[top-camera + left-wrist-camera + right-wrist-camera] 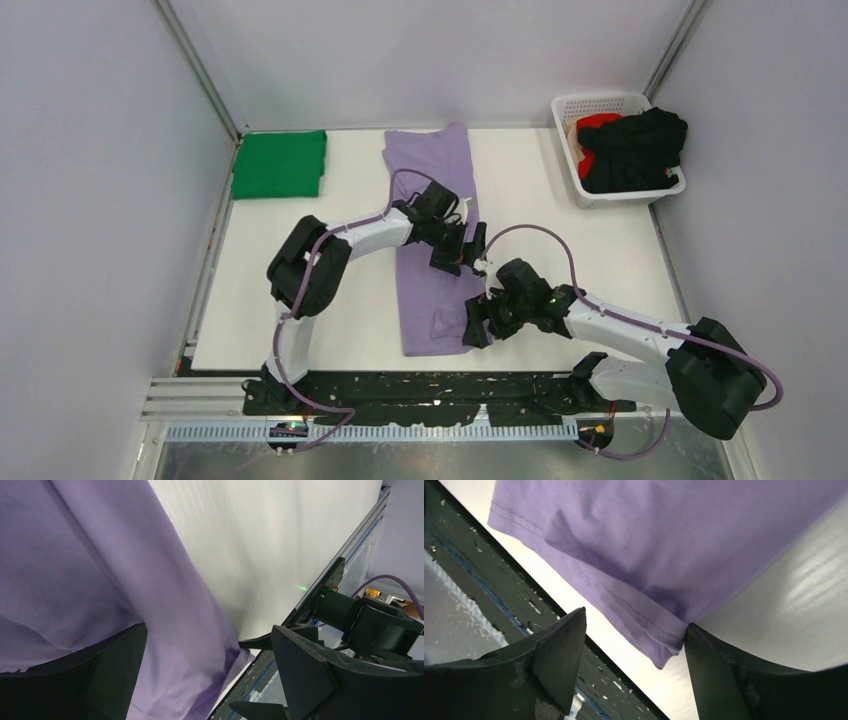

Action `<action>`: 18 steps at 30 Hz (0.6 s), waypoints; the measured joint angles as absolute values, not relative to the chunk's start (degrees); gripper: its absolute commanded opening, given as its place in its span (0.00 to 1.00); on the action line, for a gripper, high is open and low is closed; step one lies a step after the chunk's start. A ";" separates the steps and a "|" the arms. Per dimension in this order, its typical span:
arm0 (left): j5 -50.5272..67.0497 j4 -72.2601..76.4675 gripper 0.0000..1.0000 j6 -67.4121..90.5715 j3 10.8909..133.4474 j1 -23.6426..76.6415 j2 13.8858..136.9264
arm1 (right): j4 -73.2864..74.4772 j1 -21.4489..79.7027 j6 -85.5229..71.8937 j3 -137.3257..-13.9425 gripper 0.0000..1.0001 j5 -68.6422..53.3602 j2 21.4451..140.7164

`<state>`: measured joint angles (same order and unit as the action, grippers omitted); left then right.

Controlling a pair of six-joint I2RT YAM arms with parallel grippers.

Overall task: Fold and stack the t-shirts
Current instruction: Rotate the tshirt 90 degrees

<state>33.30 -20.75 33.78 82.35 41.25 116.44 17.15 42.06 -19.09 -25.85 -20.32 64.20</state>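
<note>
A lavender-purple t-shirt point(432, 200) lies folded into a long strip running from the back of the table to the near edge. My left gripper point(462, 250) is open over the strip's right edge. In the left wrist view its jaws point(210, 630) straddle the purple cloth point(100, 570). My right gripper point(478, 322) is open at the strip's near right corner. In the right wrist view point(636, 620) the hem corner point(659, 640) lies between the fingers, touching the right one. A folded green t-shirt point(280, 165) lies at the back left. Black point(640, 145) and red point(597, 125) shirts fill the basket.
The white perforated basket point(590, 195) stands at the back right by the wall. The table's black near edge point(400, 385) runs just in front of the right gripper. White table point(580, 250) lies bare between the strip and the basket.
</note>
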 measured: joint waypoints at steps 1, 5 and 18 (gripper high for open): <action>33.30 -20.69 1.00 33.76 82.26 41.41 117.10 | 15.66 42.65 -19.11 -25.85 0.76 -19.90 64.77; 33.56 -20.47 0.99 33.82 82.13 40.93 118.80 | 12.95 46.11 -19.25 -25.87 0.74 -19.22 66.02; 34.30 -20.25 1.00 35.31 82.41 36.84 119.31 | 18.94 54.26 -20.27 -25.93 0.71 -15.16 60.45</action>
<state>34.30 -20.25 35.31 82.41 36.84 119.31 18.94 54.26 -20.27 -25.93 -15.16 60.45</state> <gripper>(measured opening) 0.994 0.718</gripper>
